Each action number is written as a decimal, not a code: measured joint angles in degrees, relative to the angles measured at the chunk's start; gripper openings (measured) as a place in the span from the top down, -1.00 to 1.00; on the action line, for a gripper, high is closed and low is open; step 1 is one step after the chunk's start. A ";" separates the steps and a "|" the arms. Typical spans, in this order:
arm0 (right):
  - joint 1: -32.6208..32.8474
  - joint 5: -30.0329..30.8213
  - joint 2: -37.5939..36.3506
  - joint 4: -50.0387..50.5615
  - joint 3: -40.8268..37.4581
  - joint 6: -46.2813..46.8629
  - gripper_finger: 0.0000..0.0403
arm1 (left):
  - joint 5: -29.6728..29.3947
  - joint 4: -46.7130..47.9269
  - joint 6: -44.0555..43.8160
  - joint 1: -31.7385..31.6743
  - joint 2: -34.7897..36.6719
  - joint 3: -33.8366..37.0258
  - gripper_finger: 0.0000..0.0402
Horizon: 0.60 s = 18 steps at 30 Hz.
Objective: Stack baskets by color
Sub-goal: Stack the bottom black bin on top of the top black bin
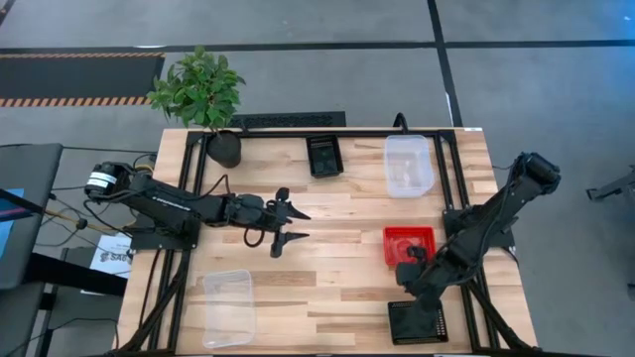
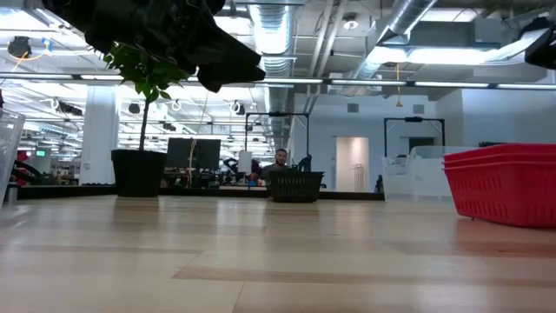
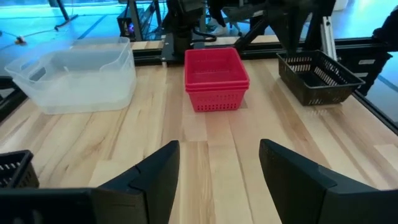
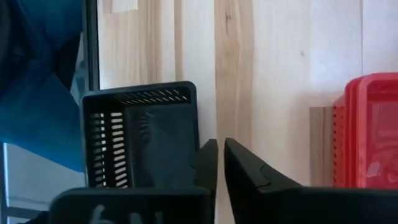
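The high view looks straight down on the whole surface [image 1: 327, 288]. The low view sits level with the wood, facing the room beyond. Each wrist view peers closely past its own arm's jaws. The red baskets [image 1: 409, 244] appear in all four (only an edge in the right wrist's).

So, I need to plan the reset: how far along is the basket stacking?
Done: the red stack looks nested, three rims showing in the low view. In hand: nothing; the right gripper hovers beside the near black basket, fingers nearly together, and the left gripper waits open mid-table. Left: the far black basket stands apart, as do the far clear basket and the near clear basket.
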State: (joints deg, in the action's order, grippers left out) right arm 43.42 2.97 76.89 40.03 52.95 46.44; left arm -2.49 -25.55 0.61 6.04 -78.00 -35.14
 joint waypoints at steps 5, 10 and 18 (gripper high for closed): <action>-0.78 -0.14 0.27 1.38 0.00 -1.32 0.44 | 0.69 -0.03 -0.11 -0.11 0.00 0.00 -0.04; -1.22 -0.10 0.27 1.95 0.00 -1.45 0.09 | 0.67 0.19 -1.22 -0.14 0.00 0.00 -0.04; 2.82 -1.78 0.28 0.84 0.00 7.51 -0.16 | 0.64 0.51 -1.27 -0.15 0.00 0.00 -0.04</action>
State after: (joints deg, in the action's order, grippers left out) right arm 46.24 1.19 77.18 40.87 52.95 53.95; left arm -1.85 -25.04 -0.66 5.89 -78.00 -35.14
